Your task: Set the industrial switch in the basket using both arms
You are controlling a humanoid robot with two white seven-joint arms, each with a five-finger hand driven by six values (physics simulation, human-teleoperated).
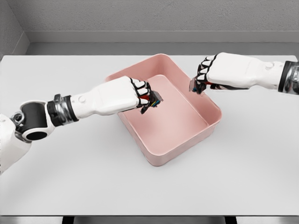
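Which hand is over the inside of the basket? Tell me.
The left hand: it is over the pink basket interior beside the near-left wall. The right hand is at the far-right rim instead.

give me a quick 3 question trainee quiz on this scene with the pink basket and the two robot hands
1. True or false: the pink rectangular plastic basket sits on the white table.
2. Which hand is over the basket's inside? A: left hand B: right hand C: neither
3. Fill in: the right hand is at the basket's ____ rim (near/far).

Key
1. true
2. A
3. far. Each hand's fingers are curled, with small dark parts at them; no whole switch is visible.
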